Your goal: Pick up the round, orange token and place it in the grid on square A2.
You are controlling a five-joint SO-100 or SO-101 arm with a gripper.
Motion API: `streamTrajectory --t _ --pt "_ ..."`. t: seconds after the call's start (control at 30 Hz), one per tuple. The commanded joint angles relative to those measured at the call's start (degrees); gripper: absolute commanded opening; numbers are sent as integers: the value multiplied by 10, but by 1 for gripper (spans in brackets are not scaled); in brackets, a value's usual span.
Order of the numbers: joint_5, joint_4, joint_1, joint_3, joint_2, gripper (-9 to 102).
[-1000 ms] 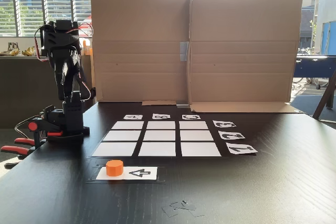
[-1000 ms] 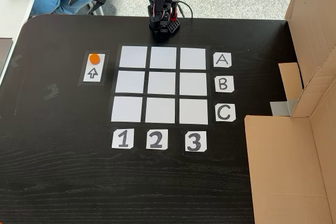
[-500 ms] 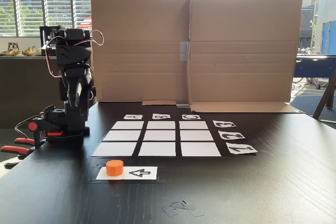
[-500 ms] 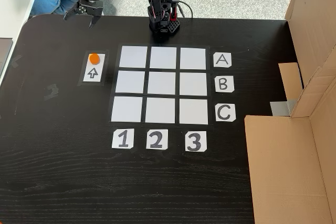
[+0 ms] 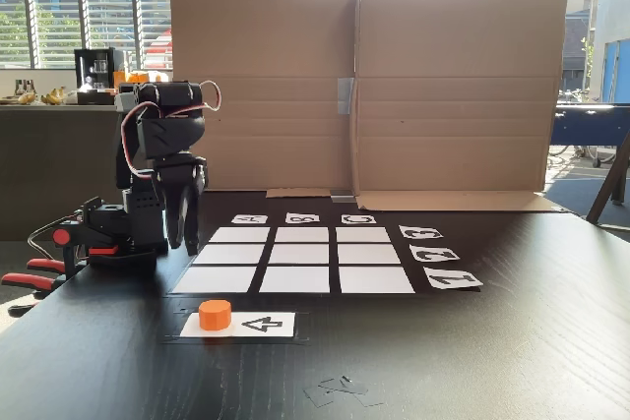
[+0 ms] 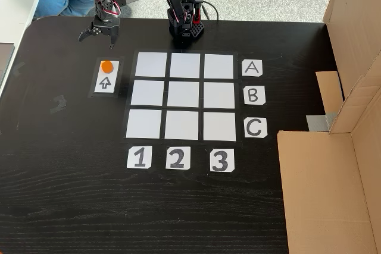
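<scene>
Now I see my gripper spread open above the table, near the token; its fingertips blur together from the front.

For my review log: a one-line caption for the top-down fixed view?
Open gripper hovers short of the orange token on its arrow card; grid bare.

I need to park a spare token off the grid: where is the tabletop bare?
Bare patches: below labels 1 2 3, and left of the arrow card. Crowded: around the token, with the end effector close by.
</scene>
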Motion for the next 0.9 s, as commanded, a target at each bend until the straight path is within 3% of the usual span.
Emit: streamTrajectory --t 0.0,0.87 --pt "12 -6 -9 -4 -11 52" --pt "52 -33 -44 -46 -155 52"
